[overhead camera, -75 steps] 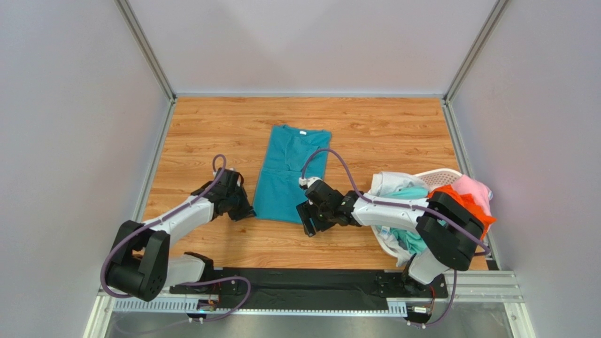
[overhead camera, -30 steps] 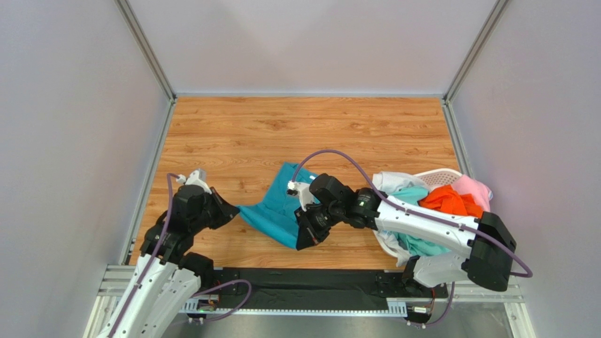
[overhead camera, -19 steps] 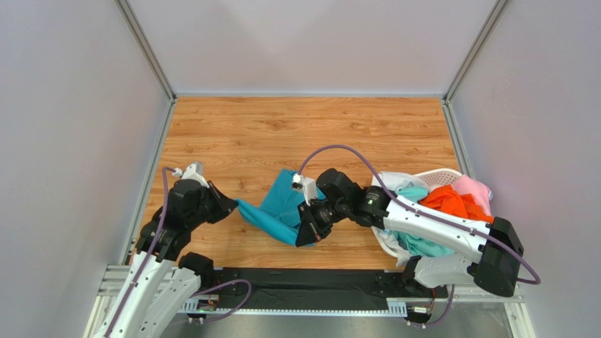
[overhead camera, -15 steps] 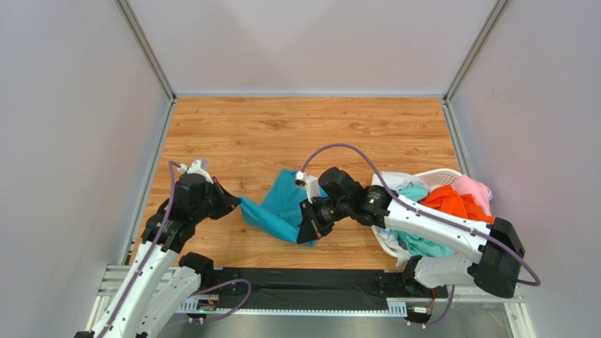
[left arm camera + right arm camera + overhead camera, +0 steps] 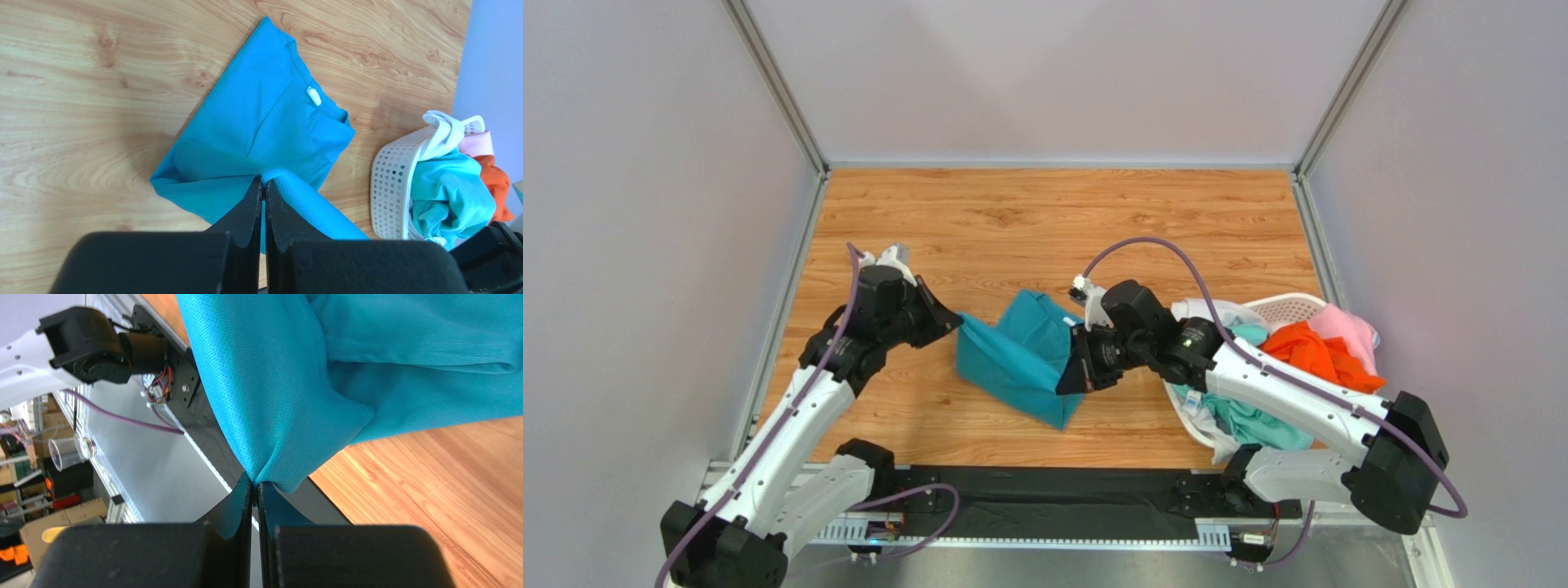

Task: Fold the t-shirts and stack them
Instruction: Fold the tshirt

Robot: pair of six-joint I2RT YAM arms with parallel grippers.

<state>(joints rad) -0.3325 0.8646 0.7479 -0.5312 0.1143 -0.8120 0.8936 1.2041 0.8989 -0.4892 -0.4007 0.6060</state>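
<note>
Two claws shut: left claw (image 5: 954, 325) and right claw (image 5: 1069, 377) each pinch a near corner of the teal shirt (image 5: 1020, 355), lifted off the table (image 5: 1014, 221); collar end seemingly on the wood. Basket (image 5: 1293, 303) of other shirts (image 5: 1308, 348) at right, partly under the right arm.

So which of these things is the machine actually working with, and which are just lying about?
In the job: deep teal-blue cloth t-shirt, gripped by the left claw and right claw; mint green shirt, orange shirt, pink shirt, white shirt.

Just lying about: white perforated plastic laundry basket holding them; wooden table.
</note>
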